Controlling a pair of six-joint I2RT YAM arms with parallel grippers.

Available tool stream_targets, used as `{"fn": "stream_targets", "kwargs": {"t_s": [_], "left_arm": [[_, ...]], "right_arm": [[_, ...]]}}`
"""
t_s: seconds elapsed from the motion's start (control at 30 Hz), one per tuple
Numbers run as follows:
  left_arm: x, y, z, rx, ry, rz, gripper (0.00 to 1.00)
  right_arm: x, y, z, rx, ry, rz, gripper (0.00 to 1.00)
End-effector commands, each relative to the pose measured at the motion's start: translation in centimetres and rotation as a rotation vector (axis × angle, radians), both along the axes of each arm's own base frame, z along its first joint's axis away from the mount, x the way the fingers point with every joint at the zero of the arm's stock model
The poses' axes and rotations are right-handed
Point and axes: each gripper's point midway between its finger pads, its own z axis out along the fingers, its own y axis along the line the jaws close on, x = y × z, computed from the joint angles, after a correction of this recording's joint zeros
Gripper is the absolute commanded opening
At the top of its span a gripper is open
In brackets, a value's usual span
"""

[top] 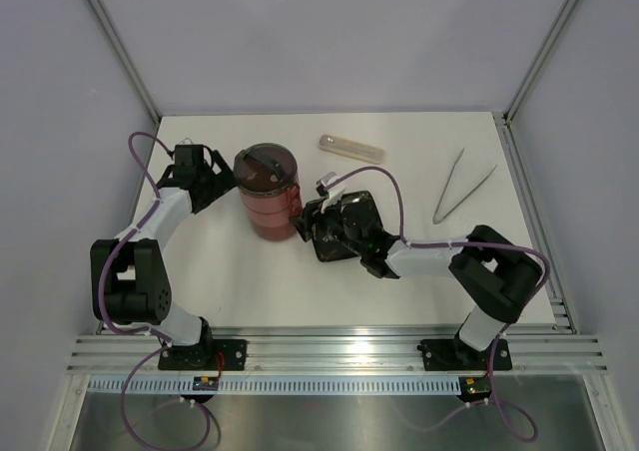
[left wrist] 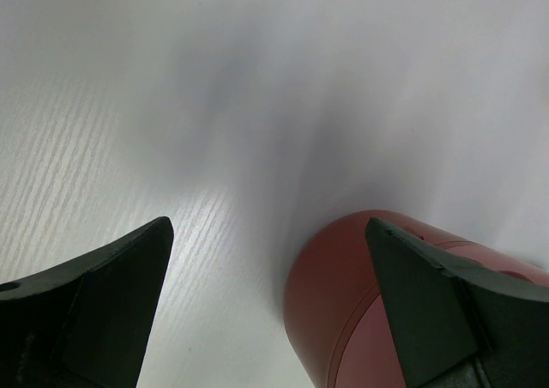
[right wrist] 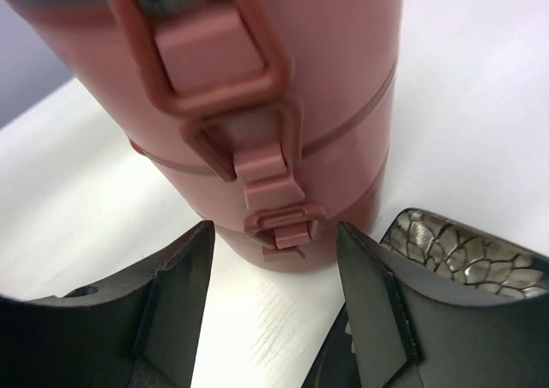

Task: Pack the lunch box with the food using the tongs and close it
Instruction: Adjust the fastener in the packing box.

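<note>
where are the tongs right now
In the top view, the tongs lie on the right side of the table, well right of the plate and the case.

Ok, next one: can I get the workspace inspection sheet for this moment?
Surface: white table, no spills seen.
Job's things: lunch box stacked upright, top lid on; tongs lying untouched at far right; food, nothing seen.
Clutter: translucent oblong case behind the lunch box; black patterned plate partly under the right arm.
Grippers: left end effector open, beside the lunch box; right end effector open, facing its latch, holding nothing.
Cables: purple cables looped along both arms.
Surroundings: grey enclosure walls; aluminium rail at the near edge.
</note>
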Motion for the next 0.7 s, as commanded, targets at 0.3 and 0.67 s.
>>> {"fn": "stream_targets", "kwargs": {"t_s": [0.3,0.67], "left_arm": [[-0.4,2.1,2.1,0.019,-0.046,0.098,0.94],[-0.2,0.4,-1.1,-0.062,0.013,0.06,0.84]], "right_arm": [[4.1,-8.3,2.1,-0.037,0.125,-0.304,0.14],[5.7,-2.9,0.3,-0.099,0.226,-0.119,0.0]]}}
